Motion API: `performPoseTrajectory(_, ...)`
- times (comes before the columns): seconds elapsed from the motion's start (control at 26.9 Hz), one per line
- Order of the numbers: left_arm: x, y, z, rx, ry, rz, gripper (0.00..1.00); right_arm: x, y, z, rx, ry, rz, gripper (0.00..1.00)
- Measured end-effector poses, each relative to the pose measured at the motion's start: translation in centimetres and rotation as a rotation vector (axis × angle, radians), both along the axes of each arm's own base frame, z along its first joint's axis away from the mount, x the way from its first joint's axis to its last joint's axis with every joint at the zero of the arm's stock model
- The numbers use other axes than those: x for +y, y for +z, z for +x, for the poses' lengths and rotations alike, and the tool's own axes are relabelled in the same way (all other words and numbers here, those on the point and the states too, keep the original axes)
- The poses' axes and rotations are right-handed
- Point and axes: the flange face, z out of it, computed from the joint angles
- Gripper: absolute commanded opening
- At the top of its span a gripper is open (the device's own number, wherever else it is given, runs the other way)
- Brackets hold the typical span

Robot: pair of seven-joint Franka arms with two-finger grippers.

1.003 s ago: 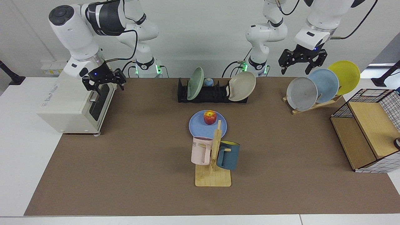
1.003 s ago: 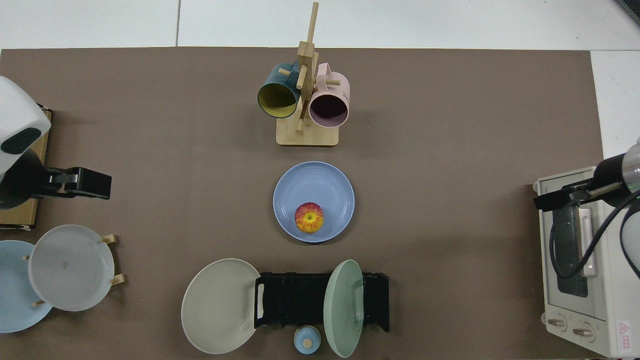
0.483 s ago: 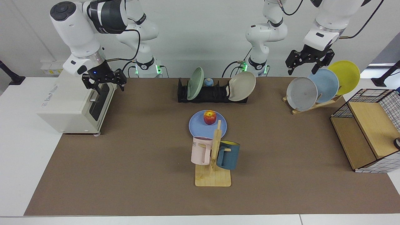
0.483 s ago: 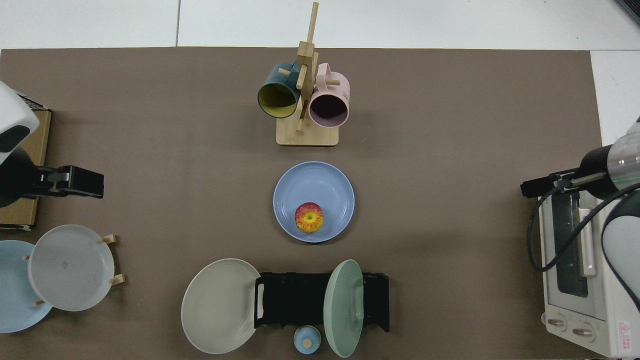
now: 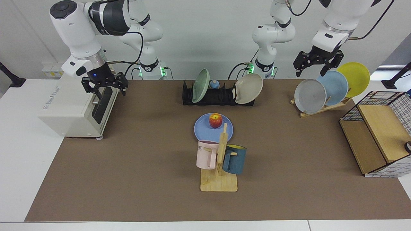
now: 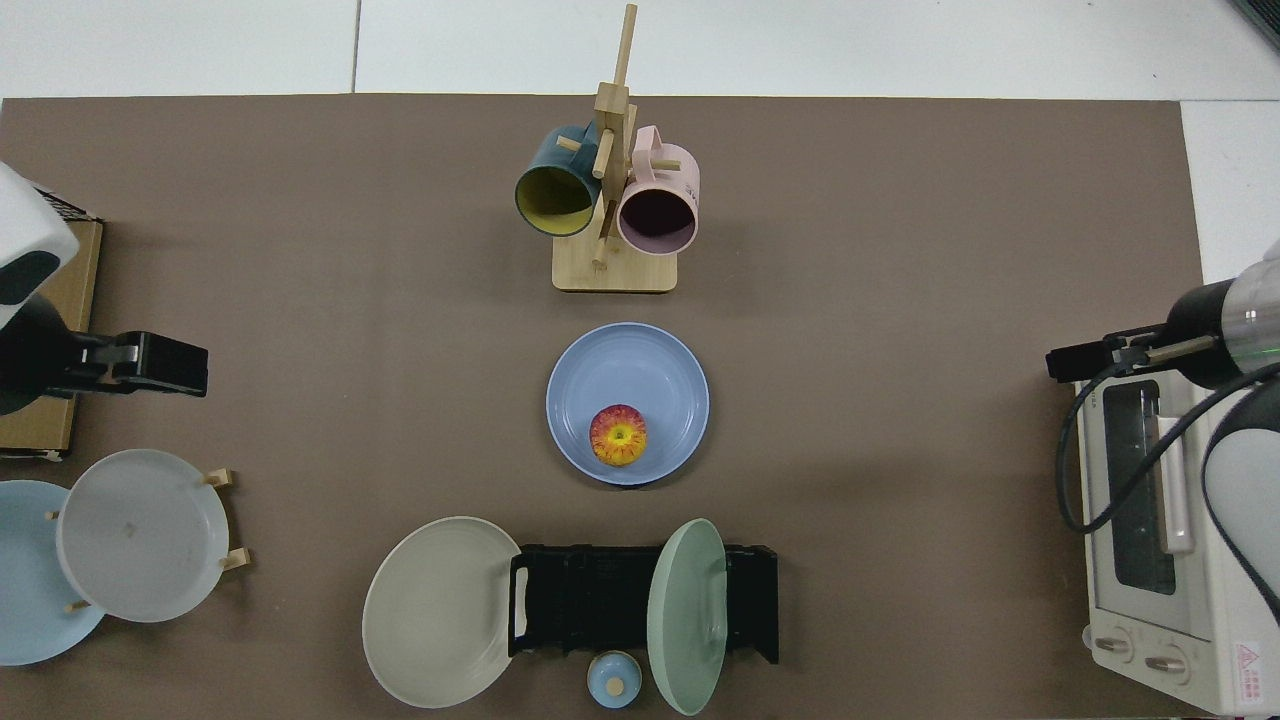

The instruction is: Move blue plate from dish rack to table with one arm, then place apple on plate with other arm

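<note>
The blue plate (image 5: 205, 132) (image 6: 640, 375) lies flat on the brown mat of the table (image 5: 128, 160), just in front of the black dish rack (image 5: 218, 97) (image 6: 600, 600). The red and yellow apple (image 5: 215, 120) (image 6: 618, 435) rests on the plate, near the rim that faces the rack. My left gripper (image 5: 313, 71) (image 6: 190, 365) hangs open and empty in the air above the wooden plate rack. Far across the table, my right gripper (image 5: 110, 92) (image 6: 1060, 362) is open and empty above the toaster oven. Neither gripper is near the plate.
The dish rack holds a green plate (image 5: 200, 81) and a beige plate (image 5: 249, 89), with a small blue lid (image 5: 214, 84) behind. A wooden rack (image 5: 321, 107) carries grey, sky-blue and yellow plates. A mug stand (image 5: 220, 160) stands before the blue plate. A toaster oven (image 5: 74, 107) and wire-and-wood shelf (image 5: 375, 134) flank the mat.
Both grippers have moved only slightly, the left one over the wooden plate rack. The blue plate and the apple have not moved.
</note>
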Motion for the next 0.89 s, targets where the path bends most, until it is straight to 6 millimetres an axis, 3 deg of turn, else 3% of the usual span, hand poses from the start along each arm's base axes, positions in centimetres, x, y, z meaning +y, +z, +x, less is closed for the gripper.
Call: performPoseTrajectory(0.89, 0.0, 0.0, 0.0, 0.0, 0.0, 0.0, 1.0, -0.08, -0.32, -0.42, 0.039, -0.044, -0.002, 1.0)
